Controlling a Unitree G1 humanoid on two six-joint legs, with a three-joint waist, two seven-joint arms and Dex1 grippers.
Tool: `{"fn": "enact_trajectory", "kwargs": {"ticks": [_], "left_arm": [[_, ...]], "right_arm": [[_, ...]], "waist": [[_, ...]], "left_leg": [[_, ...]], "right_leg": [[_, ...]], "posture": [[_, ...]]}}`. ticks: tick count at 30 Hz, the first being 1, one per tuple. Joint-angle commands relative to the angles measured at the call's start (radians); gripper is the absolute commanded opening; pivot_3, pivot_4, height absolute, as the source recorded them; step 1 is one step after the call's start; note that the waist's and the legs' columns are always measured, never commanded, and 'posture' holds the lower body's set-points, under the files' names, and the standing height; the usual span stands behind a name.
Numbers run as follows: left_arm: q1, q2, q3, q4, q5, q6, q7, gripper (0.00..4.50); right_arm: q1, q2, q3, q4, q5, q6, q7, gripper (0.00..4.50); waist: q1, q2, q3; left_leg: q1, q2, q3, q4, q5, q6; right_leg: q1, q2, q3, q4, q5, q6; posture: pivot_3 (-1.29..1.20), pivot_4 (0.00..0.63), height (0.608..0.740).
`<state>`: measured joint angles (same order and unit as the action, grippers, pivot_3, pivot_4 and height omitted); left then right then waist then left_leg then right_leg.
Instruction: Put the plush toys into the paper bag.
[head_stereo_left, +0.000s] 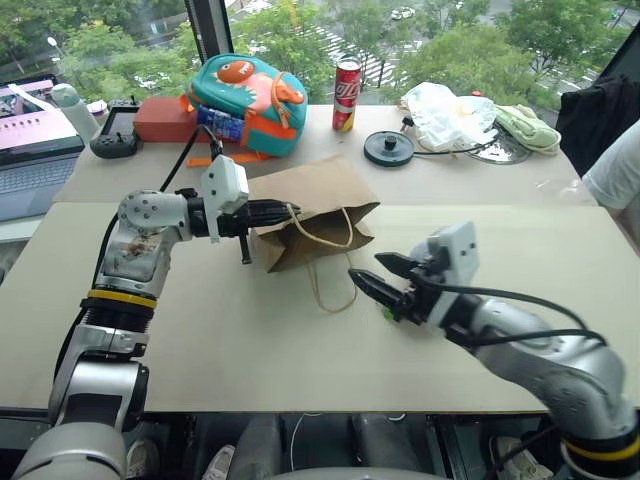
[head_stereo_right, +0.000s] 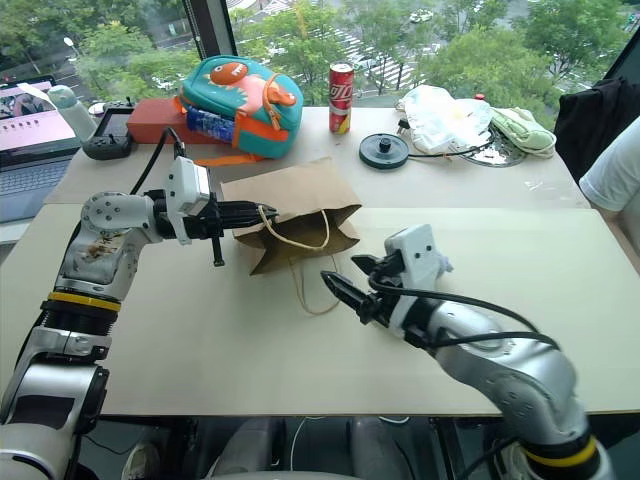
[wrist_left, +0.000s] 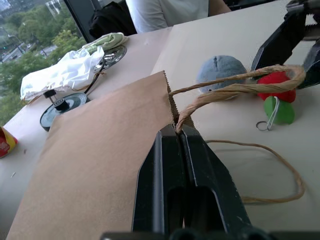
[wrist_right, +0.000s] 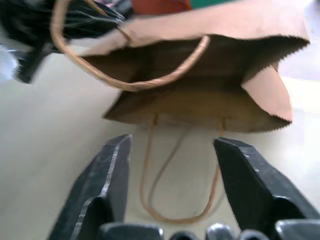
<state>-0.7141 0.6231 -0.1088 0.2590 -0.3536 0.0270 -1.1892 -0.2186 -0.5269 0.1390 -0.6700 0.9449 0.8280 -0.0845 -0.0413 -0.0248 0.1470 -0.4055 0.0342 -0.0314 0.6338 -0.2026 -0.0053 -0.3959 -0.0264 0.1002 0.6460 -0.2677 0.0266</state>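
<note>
Left gripper (wrist_left: 181, 131) is clamped shut on the upper handle (head_stereo_left: 322, 222) of the paper bag (head_stereo_left: 312, 205), lifting that edge so the mouth gapes toward the near-right. The bag lies on its side mid-table; its lower handle (head_stereo_left: 330, 290) trails loose on the tabletop (head_stereo_left: 250, 340) in front of the mouth.

Right gripper (head_stereo_left: 378, 275) sits just near-right of the mouth, pointing at it, jaws parted, nothing between them in the right wrist view.

Both plush toys show in the left wrist view, on the table just outside the mouth by the right gripper: the grey-blue ball (wrist_left: 220, 70) and the red pepper (wrist_left: 278, 86) with its green tip (wrist_left: 280, 111) and a small metal ring.

Handling, as we judge it: toys are light, soft and squashy, so we pinch across the body and expect no slip. The pepper's middle is the best hold. The ball is fuzzy, so we bite deep. The bag is thin and stiff-creased, and will slide or collapse if pushed.

Clearance: the near half of the table is open. The loose handle could snag a finger. The fish backpack (head_stereo_left: 245, 95), soda can (head_stereo_left: 346, 95) and white plastic bag (head_stereo_left: 450, 115) sit well off at the far edge.
</note>
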Motion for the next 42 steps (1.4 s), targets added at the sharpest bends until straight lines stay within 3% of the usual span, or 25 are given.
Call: {"fn": "enact_trajectory", "kwargs": {"ticks": [1,5,17,21,28,34,42], "left_arm": [[-0.013,-0.004,0.028,-0.035,0.005,0.005,0.011,0.0],[-0.019,-0.011,0.033,-0.032,0.005,0.016,0.016,0.0],[-0.075,-0.074,0.087,-0.033,-0.058,0.198,0.077,0.0],[-0.096,-0.111,0.112,-0.053,-0.101,0.299,0.12,0.0],[-0.094,-0.121,0.118,-0.077,-0.1,0.333,0.124,0.0],[-0.091,-0.126,0.125,-0.097,-0.106,0.352,0.132,0.0],[-0.083,-0.115,0.139,-0.095,-0.093,0.348,0.136,0.0]], "right_arm": [[-0.033,0.068,0.061,0.013,-0.107,-0.001,-0.021,1.37],[-0.044,0.112,0.073,0.044,-0.187,-0.006,-0.002,0.03],[-0.132,0.29,0.118,0.225,-0.435,-0.16,0.103,0.03],[-0.227,0.394,0.113,0.424,-0.581,-0.357,0.094,0.03],[-0.317,0.499,0.121,0.628,-0.693,-0.49,0.15,0.03],[-0.319,0.532,0.12,0.772,-0.755,-0.442,0.162,0.03],[-0.266,0.539,0.11,0.747,-0.779,-0.385,0.191,0.03]], "waist": [[0.001,0.0,0.0],[0.002,0.0,0.0],[-0.003,0.0,0.0],[-0.005,0.0,0.0],[-0.006,0.001,0.0],[-0.005,0.001,0.0],[-0.006,0.001,0.0]], "left_leg": [[-0.001,0.0,0.0,0.0,0.0,0.0],[-0.001,0.0,0.0,0.0,0.0,0.0],[-0.003,0.0,0.0,0.0,0.0,0.0],[-0.003,0.0,0.0,0.0,0.0,0.0],[-0.003,0.001,0.0,-0.002,0.0,0.0],[-0.002,0.0,0.0,-0.002,0.0,0.0],[-0.002,0.0,0.0,-0.003,0.0,0.0]], "right_leg": [[-0.001,0.0,0.0,0.0,0.0,0.0],[-0.001,0.0,0.0,0.0,0.0,0.0],[-0.005,0.001,0.0,0.002,0.0,0.0],[-0.005,0.001,0.0,0.002,0.0,0.0],[-0.007,0.001,-0.001,0.003,0.001,-0.001],[-0.007,0.0,-0.001,0.003,0.001,-0.001],[-0.007,0.0,-0.001,0.003,0.001,-0.001]], "posture": [[0.0,0.15,0.739],[0.0,0.15,0.739],[0.0,0.15,0.739],[0.0,0.15,0.739],[0.0,0.15,0.739],[0.0,0.15,0.739],[0.0,0.15,0.739]]}}
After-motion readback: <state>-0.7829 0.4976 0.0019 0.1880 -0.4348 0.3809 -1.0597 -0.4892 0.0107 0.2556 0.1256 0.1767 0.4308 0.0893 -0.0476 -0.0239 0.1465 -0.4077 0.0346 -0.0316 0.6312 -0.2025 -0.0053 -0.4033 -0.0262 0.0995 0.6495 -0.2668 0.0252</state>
